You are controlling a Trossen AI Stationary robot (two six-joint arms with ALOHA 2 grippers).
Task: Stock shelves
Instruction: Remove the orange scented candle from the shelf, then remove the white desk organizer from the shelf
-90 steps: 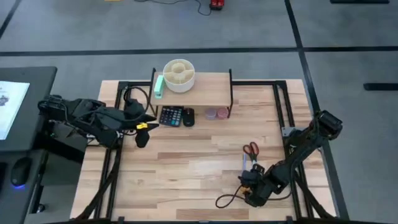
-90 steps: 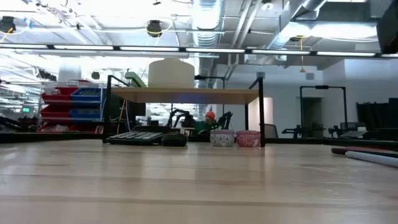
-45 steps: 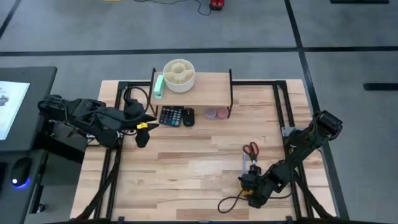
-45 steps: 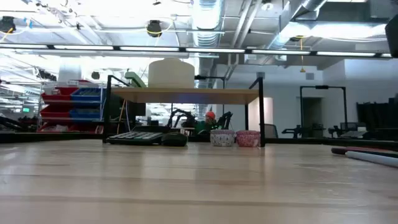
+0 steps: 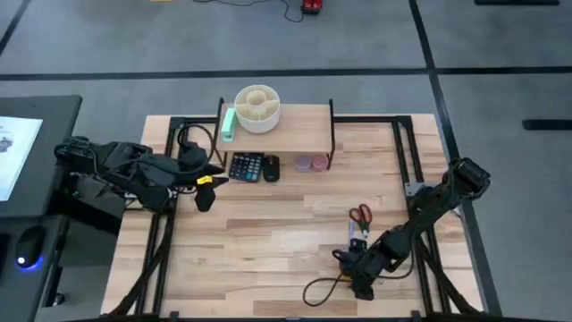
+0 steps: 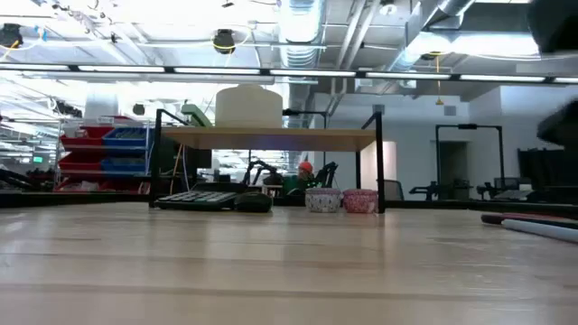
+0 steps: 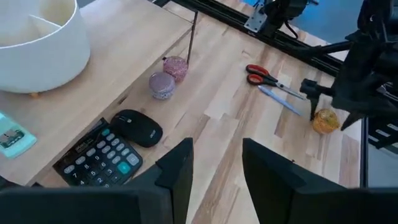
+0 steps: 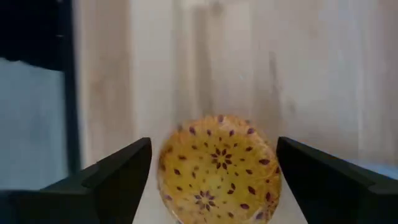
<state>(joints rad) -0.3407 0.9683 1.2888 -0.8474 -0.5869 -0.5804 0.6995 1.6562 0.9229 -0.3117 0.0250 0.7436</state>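
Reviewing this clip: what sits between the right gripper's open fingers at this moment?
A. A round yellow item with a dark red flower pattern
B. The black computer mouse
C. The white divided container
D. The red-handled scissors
A. The right wrist view shows the round yellow patterned item lying on the table between the open fingers of the right gripper; the scissors lie apart from it.

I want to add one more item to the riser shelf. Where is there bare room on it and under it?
On the shelf, the right half, between the divided white bowl and the right posts, is bare. The left end is crowded by the bowl and green box. Underneath, the calculator, mouse and two small cups leave only a gap between mouse and cups.
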